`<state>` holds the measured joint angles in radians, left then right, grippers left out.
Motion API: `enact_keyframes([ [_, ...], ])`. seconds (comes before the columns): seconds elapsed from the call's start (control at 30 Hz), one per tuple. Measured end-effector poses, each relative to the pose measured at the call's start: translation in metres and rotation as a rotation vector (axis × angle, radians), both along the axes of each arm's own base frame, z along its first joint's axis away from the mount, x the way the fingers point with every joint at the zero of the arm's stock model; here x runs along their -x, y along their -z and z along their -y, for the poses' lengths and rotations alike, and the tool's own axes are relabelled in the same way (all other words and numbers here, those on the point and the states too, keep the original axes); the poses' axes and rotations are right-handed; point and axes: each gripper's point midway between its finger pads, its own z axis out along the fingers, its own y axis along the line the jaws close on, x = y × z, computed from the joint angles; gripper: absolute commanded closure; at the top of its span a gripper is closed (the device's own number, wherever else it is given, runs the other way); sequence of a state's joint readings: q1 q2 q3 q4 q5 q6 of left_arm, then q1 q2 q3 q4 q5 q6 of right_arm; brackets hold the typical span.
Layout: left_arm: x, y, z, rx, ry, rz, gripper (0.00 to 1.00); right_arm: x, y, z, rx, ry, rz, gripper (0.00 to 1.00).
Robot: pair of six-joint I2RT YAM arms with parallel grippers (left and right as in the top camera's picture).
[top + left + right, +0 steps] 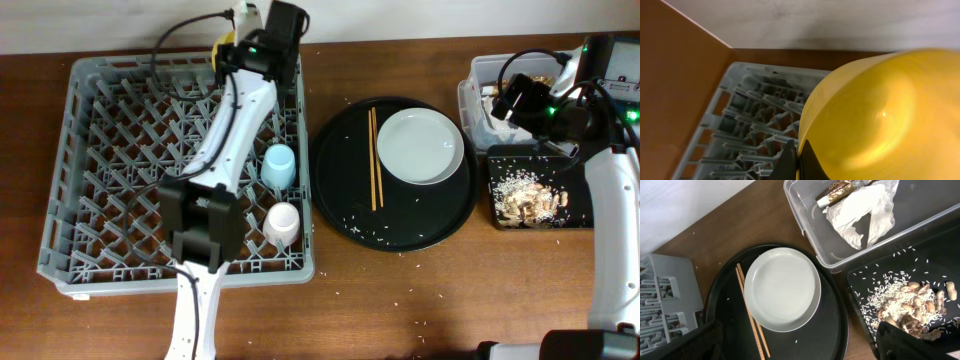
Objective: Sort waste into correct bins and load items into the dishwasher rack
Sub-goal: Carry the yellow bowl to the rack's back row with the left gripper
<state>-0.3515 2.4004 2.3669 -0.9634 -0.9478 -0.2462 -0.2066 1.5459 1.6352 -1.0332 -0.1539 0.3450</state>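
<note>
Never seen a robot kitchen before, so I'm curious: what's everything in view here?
dishwasher rack: one, grey, left
light blue cup: one, in rack
white cup: one, in rack
yellow bowl: one, held over rack's far edge
round tray: one, black, centre
plate: one, white, on round tray
chopsticks: pair, wooden, beside plate
clear tub: one, far right, holds white napkin, wrapper
flat tray: one, black, right, holds food scraps
left gripper: shut on bowl
right gripper: open, by tub

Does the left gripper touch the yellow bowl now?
Touching. The left wrist view shows the left gripper with its dark fingers on either side of the rim of the yellow bowl, pressed against it with no gap.
</note>
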Motion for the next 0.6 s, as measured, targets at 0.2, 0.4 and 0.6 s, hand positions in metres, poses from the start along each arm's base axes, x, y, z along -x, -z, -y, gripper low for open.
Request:
enact_keyframes([
  [0.2,0.009,0.011,0.016,-0.192,-0.001,-0.058,1.00,0.000,0.000,0.000,0.000,0.000,0.000,0.02],
  [0.4,0.034,0.012,0.035,-0.346,0.034,-0.169,0.99,0.000,0.000,0.000,0.000,0.000,0.000,0.02],
  [0.6,0.041,0.023,0.034,-0.365,0.061,-0.254,0.74,0.000,0.000,0.000,0.000,0.000,0.000,0.02],
])
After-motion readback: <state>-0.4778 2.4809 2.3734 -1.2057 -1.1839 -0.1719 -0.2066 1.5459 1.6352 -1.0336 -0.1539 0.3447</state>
